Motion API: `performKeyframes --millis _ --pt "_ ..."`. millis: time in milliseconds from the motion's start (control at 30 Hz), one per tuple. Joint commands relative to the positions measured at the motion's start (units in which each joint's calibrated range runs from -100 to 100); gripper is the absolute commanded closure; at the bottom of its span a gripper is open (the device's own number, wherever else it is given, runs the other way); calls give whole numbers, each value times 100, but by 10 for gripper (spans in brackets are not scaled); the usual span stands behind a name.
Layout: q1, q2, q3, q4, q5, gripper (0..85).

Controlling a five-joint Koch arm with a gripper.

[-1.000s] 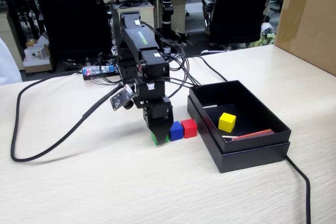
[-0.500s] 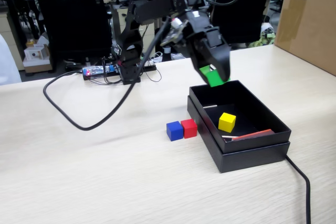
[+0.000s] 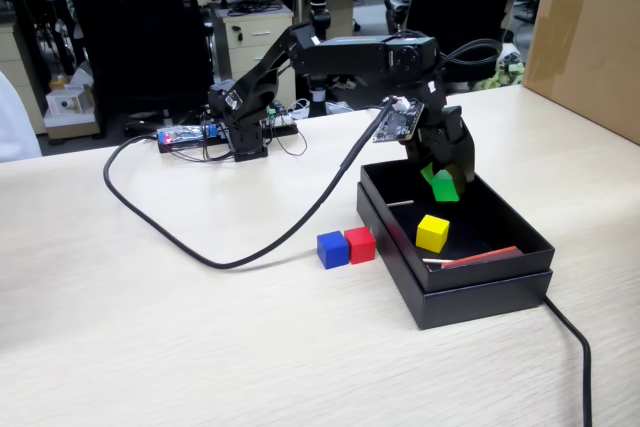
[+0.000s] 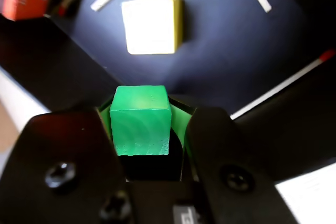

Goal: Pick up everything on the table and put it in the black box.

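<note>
Gripper: jaws clamped on green cube, above black box. Yellow cube inside box. Blue cube, red cube: touching, on tabletop, left of box.

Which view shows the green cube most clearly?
The wrist view: the green cube fills the middle, sharp, held between the two sides of the hand above the black box floor. In the fixed view the cube is small and partly hidden by the hand over the box.
</note>
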Motion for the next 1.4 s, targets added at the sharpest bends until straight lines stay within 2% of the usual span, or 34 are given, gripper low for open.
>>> performKeyframes --millis 0,533,600,633,667,800,933,1000,1167,1367 --pt "39 -84 549 -14 29 681" --pt "-122 674 450 -23 63 669" --pt "-117 674 413 -32 63 576" --pt "-117 639 413 -32 83 575" --pt "-161 -107 241 -32 88 443" --pt "-303 -1942 -49 -32 137 438" --pt "-679 -3514 -1028 -32 107 435" --pt "-938 -3859 -1753 -32 68 392" --pt "-1348 -3847 -2823 -32 49 384" --pt "-1534 -2975 -3023 -32 63 375"
